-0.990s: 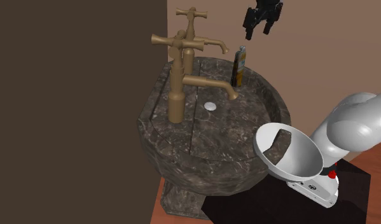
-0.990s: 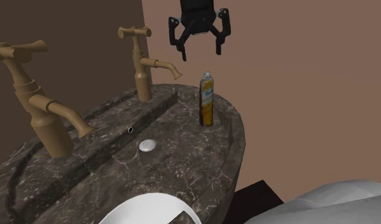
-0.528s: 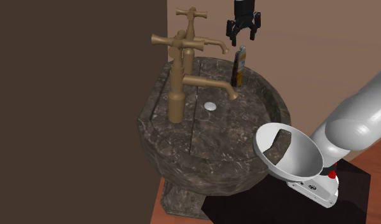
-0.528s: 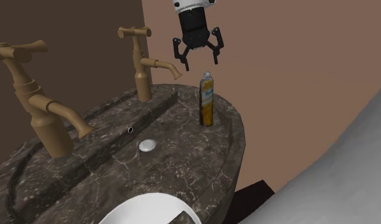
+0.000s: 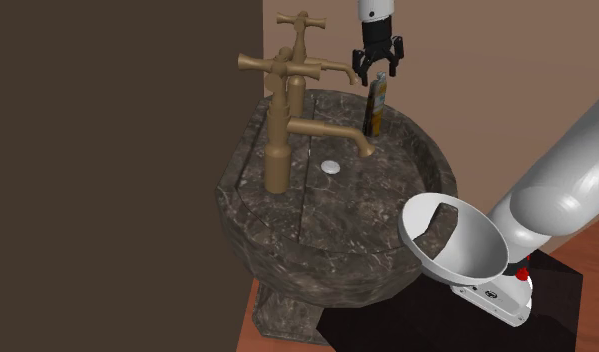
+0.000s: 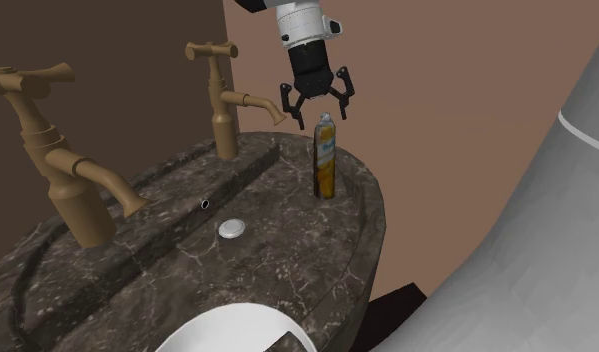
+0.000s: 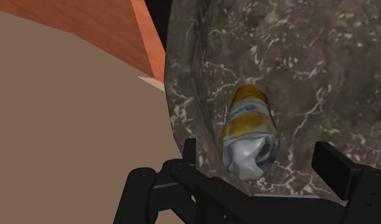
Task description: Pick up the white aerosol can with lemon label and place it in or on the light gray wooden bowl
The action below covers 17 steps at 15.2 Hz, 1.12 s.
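Alignment comes first. My hand [image 6: 320, 117] hangs just above the aerosol can [image 6: 326, 157], fingers spread wide and gripping nothing. The can stands upright on the dark marbled sink [image 5: 327, 230], out at the rim at about one o'clock of the basin in the shoulder view. In the wrist view its pale cap sits between my fingers [image 7: 190, 153], a little nearer one than the other, so I judge a small sideways correction is due before I go lower.

To do this well I would sink straight down along the can's axis until the pads flank the yellow-labelled body below the cap. Then I would squeeze on the round of the body, not on the narrower top. It is tall and slim, so a knock from one finger would likely tip it, and closing evenly from both sides matters. After that I would lift straight up before any sideways travel.

Around it, the brown wall runs close behind the rim, at twelve o'clock of the can in the shoulder view, and leaves little room on that side. The brass taps [image 5: 287, 130] stand at about ten o'clock of the can, with the nearest spout [image 6: 255, 103] reaching toward it. I would keep my hand clear of that on the way up. The drain plug [image 5: 331, 167] lies low in the basin and is no obstacle. The pale bowl [image 5: 482, 250] waits at five o'clock of the basin, beside my own arm, well apart from the can, so the carry crosses the open basin.
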### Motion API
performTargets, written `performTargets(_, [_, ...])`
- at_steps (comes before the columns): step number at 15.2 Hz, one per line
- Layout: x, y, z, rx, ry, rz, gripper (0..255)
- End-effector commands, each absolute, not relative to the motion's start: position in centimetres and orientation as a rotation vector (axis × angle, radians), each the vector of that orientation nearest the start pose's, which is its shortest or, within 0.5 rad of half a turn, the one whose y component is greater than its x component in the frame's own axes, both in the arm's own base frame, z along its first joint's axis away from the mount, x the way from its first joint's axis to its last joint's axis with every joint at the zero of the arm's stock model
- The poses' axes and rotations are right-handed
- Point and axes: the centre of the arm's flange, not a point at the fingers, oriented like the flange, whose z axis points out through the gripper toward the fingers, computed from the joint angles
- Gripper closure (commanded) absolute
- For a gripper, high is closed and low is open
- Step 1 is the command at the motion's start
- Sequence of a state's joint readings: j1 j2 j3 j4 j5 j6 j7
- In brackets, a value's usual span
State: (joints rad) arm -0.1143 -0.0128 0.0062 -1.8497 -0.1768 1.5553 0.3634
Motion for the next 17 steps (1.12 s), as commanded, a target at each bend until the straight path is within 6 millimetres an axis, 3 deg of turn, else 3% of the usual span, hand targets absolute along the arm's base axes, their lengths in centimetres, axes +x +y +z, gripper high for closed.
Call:
performTargets(1, [51.86, -7.8, 49.05, -3.24, 0.741, 0.429, 0])
performTargets(9, [51.86, -7.8, 49.05, -3.24, 0.741, 0.429, 0])
performTargets(10, [51.91, -7.8, 49.07, -3.24, 0.74, 0.429, 255])
performTargets(17, [51.93, -7.8, 49.07, -3.24, 0.74, 0.429, 255])
